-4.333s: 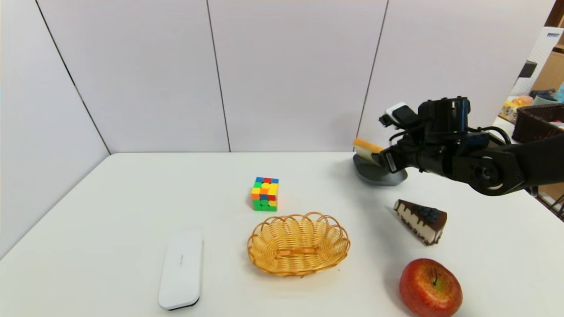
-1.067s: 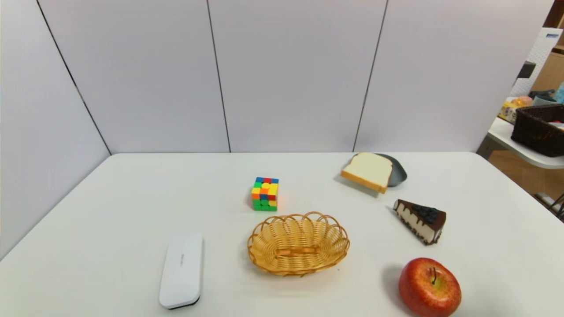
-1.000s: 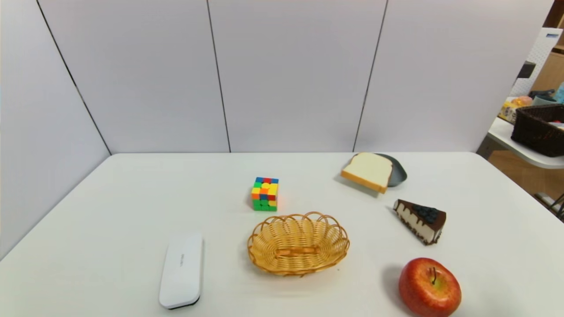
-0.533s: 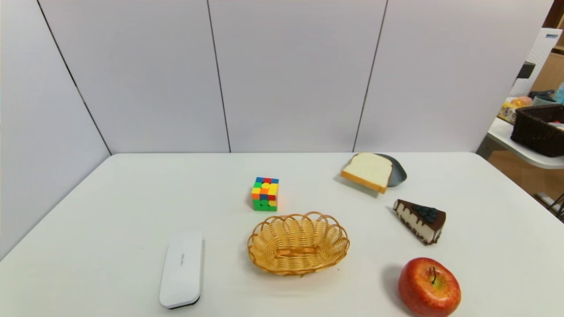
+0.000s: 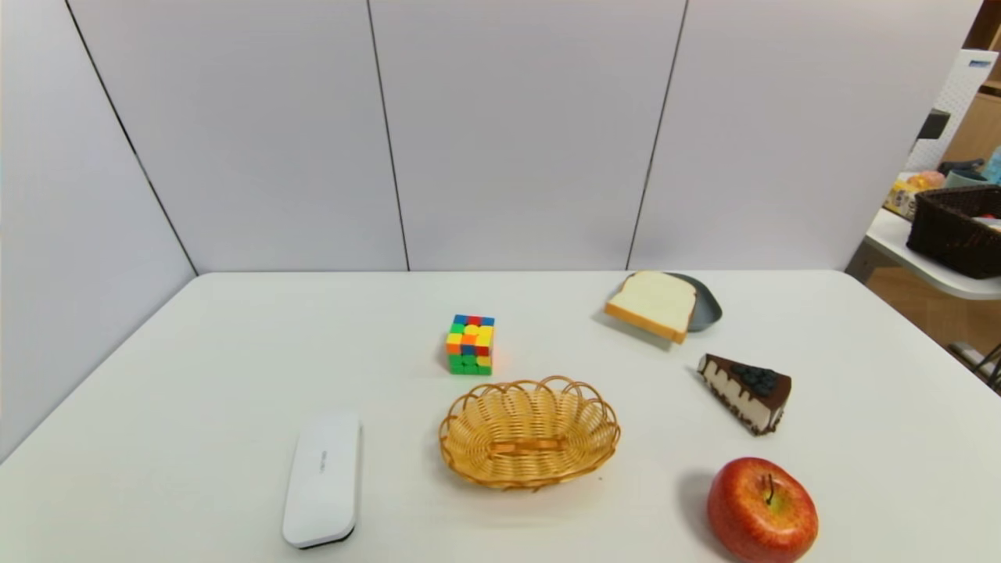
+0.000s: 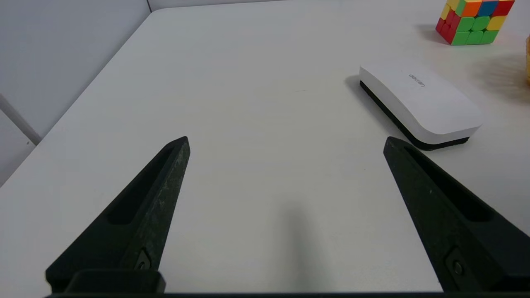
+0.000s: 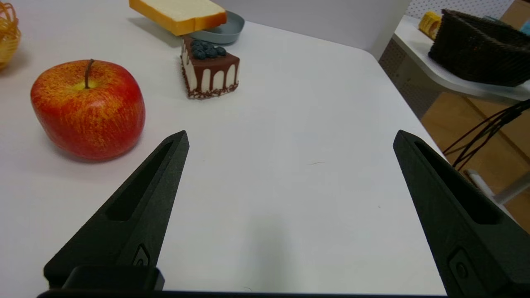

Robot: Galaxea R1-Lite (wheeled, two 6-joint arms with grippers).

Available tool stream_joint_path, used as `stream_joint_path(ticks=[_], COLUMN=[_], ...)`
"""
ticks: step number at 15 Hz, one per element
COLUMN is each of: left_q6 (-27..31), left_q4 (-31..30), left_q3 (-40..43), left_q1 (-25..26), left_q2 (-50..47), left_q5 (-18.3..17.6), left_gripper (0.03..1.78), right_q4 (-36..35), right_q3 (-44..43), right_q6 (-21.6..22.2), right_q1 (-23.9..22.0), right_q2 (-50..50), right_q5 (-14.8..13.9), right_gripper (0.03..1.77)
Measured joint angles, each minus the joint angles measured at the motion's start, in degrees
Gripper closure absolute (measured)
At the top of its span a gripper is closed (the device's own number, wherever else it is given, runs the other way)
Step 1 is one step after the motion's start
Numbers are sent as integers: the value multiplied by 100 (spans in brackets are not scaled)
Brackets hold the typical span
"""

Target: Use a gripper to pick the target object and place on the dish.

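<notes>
bread point(image 5: 654, 303) resting tilted across dish point(image 5: 706, 306) at far right, overhanging leftward. right hand point(image 7: 290, 138) spread, empty, low over near bench point(image 7: 290, 186); left hand point(image 6: 285, 142) likewise spread.

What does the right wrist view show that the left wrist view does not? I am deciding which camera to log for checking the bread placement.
Only the right wrist view shows the bread lying across the dish, overhanging its rim, plus the cake, the apple and the open right end effector. Only the left wrist view shows the white case, the cube and the open left end effector. Both share the white table and a sliver of the basket at the frame edge.
</notes>
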Motion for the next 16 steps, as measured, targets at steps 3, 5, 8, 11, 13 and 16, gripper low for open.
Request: stream_joint_path(ticks=[3,5,8,11,13,16], left_q6=[2,2,2,0,2,2], left_q4=[-2,0,-2,-2,0,0], left_q3=[0,0,0,0,0,0], left_q1=[0,0,0,0,0,0], left_q2=[0,0,0,0,0,0], left_q5=[0,0,-2,0,0,0], left_gripper=[12,12,12,12,12,12], right_q4=[-22,-30,0,-41,-46,-55], right_q3=[144,157,162,282,301,312], right_q6=[111,121,441,658,870,1134], right_q1=[0,0,0,0,0,0], right_q2=[-110,-128,-132,-132,-130,-130], right_q5=[176,182,197,318,299,288], right_gripper=[9,9,9,9,9,9])
